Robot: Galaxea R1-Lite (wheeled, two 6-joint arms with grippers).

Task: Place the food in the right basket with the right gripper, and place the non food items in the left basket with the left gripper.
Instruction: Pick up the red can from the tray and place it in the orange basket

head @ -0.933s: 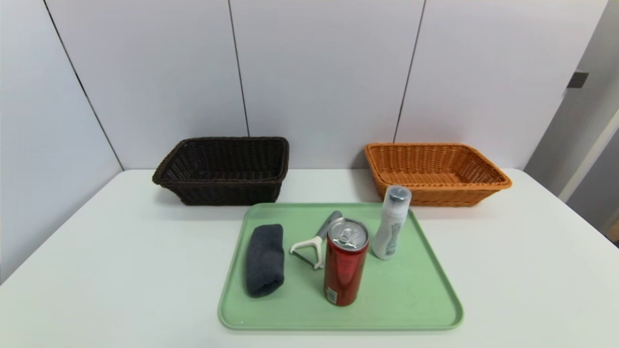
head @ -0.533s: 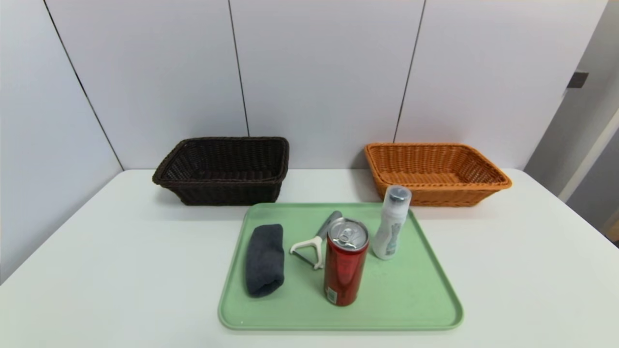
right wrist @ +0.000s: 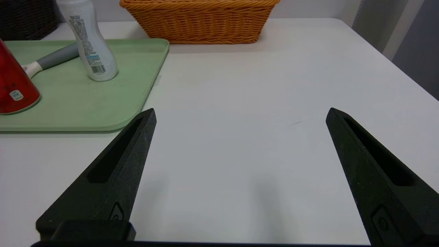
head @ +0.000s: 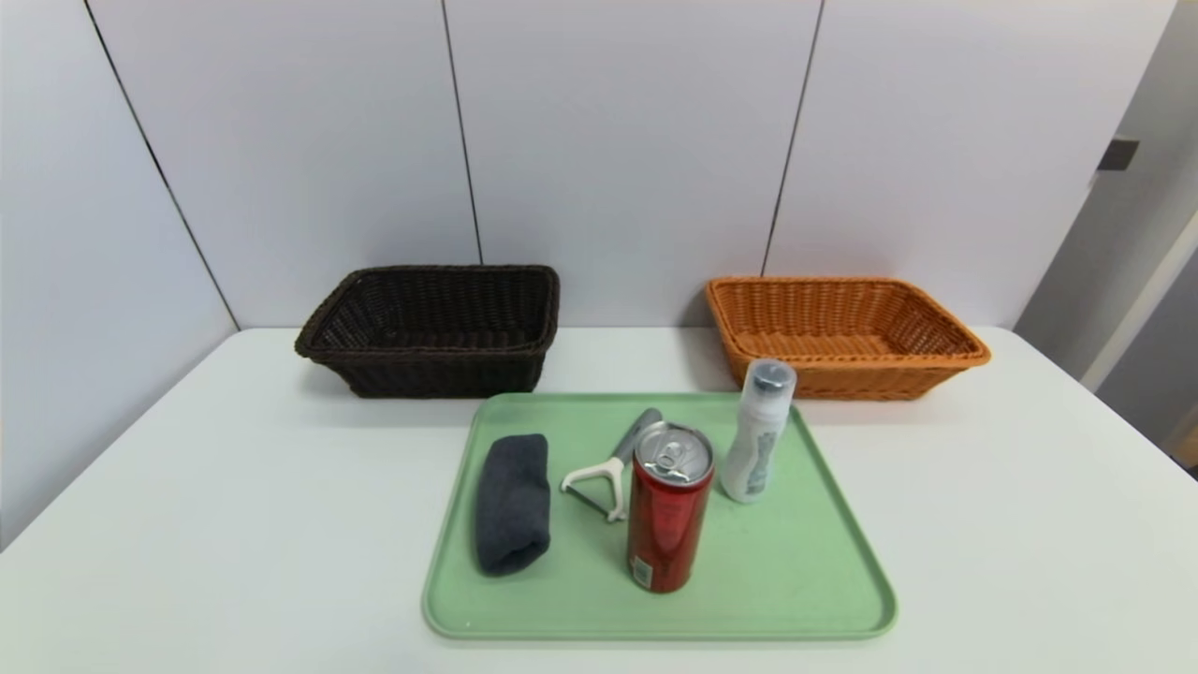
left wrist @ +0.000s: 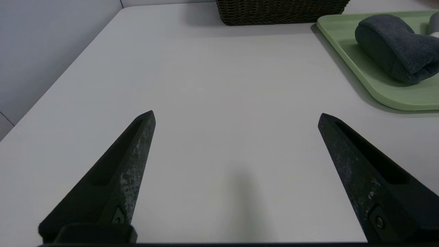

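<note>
Nothing sorted yet. Can, bottle, peeler and cloth all sit on the green tray. Dark basket at 11 o'clock and orange basket at 1 o'clock hold nothing. My left fingers and right fingers spread wide over the table, gripping nothing.

Black, pointed, scuffed fingers with recessed slots

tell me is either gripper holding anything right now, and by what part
Nothing is held. The left gripper and right gripper are both open over bare table, and the can, bottle, peeler and cloth sit untouched on the tray.
</note>
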